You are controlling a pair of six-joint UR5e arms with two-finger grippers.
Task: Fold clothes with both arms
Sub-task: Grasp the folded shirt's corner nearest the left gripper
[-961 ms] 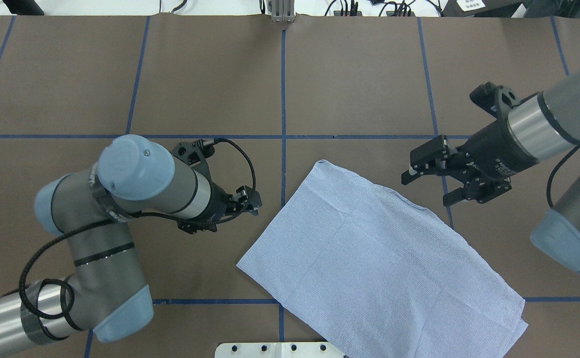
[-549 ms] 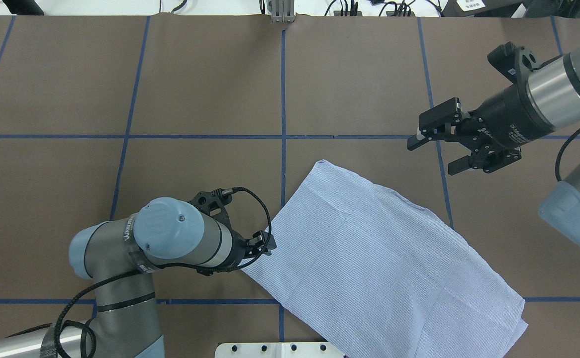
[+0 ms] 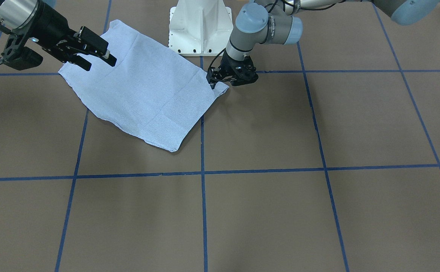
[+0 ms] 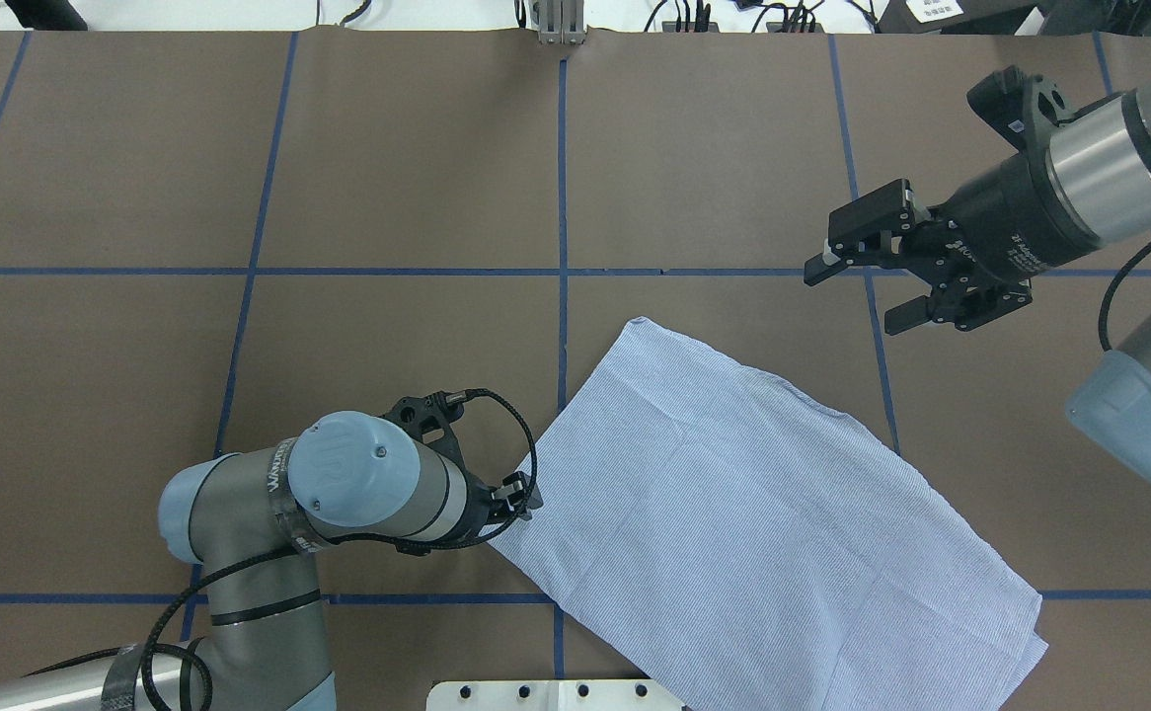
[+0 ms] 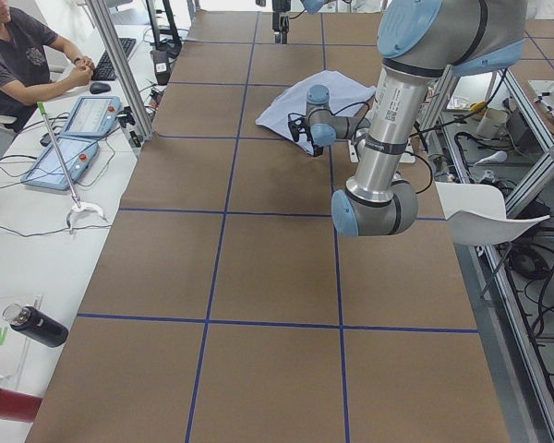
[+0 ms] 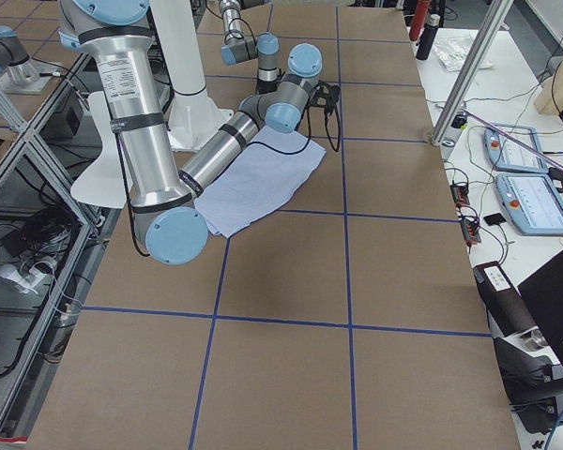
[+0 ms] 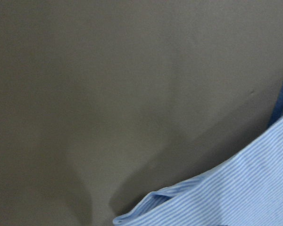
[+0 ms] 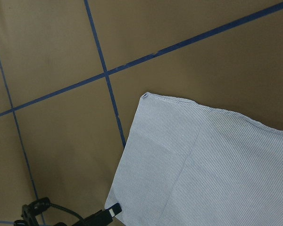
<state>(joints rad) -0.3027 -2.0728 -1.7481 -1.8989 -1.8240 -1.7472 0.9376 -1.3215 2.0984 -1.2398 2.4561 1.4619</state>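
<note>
Tabletop (image 4: 388, 197) carries the striped shirt (image 4: 763, 533), a slanted folded rectangle by the robot's base. Left gripper (image 4: 526, 497) sits low at one corner, and I cannot tell whether it has pinched. The right gripper (image 4: 850, 298) hangs spread, well apart. Another fold seems to be starting; the right likely needs a corner next.

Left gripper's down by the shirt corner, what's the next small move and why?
Probably close the left gripper on that corner of the shirt, if it isn't gripping already. Its tips sit right at the cloth's edge, which curls up slightly in the left wrist view. The right gripper hangs open, off the cloth.
</note>
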